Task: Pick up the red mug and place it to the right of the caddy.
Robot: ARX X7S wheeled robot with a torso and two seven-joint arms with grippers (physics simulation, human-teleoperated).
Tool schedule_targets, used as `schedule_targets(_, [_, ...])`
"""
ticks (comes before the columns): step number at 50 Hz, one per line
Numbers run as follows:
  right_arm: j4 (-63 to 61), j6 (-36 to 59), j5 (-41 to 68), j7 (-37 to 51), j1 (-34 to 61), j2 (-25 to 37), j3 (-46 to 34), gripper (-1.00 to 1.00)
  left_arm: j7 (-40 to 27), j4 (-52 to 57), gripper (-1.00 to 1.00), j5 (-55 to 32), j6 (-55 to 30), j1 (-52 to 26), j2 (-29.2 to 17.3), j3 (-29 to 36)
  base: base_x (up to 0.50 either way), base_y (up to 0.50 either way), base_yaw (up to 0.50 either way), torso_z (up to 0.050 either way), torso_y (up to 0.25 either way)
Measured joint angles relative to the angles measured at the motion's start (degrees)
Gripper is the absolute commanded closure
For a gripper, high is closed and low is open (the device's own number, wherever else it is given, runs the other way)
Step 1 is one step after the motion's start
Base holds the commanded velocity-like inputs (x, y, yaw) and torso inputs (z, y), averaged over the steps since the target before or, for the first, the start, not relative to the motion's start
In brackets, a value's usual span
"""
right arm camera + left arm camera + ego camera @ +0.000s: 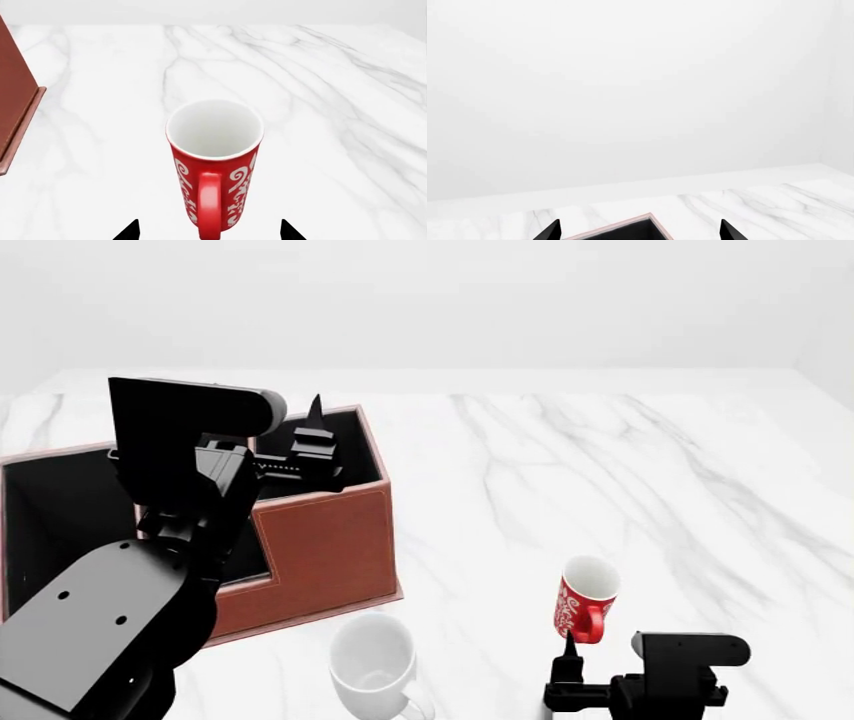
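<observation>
The red mug point(587, 605) with a white swirl pattern stands upright on the marble table, to the right of the caddy point(327, 540) and well apart from it. In the right wrist view the mug point(215, 150) has its handle toward the camera. My right gripper point(209, 231) is open, with its fingertips on either side of the handle and not touching it. It also shows in the head view point(577, 655) just in front of the mug. My left gripper point(318, 430) is open and empty above the caddy's rear compartment, whose corner point(627, 229) shows between its fingertips.
A plain white mug point(374, 665) stands in front of the caddy's right corner, left of the red mug. The caddy's right wall point(13, 100) shows at the edge of the right wrist view. The marble table point(641, 470) stretches right and back to a white wall.
</observation>
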Motion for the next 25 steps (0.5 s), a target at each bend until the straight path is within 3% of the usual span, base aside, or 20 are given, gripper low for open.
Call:
schedule_targets(10, [2.61, -0.23, -0.16, -0.03, 1.81, -0.04, -0.37, -1.00, -0.19, -0.08, -1.00, -0.22, 0.28, 0.21, -0.20, 0.05, 0.00, 0.00, 0.00, 0.000, 0.000])
schedule_targets(11, [2.78, -0.27, -0.18, -0.02, 1.93, -0.05, -0.40, 1.00, -0.20, -0.12, -1.00, -0.23, 0.33, 0.22, -0.22, 0.08, 0.00, 0.00, 0.00, 0.000, 0.000])
schedule_targets(25, [3.65, -0.54, 0.39, -0.26, 2.80, 0.11, -0.82, 1.00, -0.40, -0.85, -1.00, -0.29, 0.84, -0.04, -0.31, 0.93, 0.00, 0.00, 0.00, 0.000, 0.000])
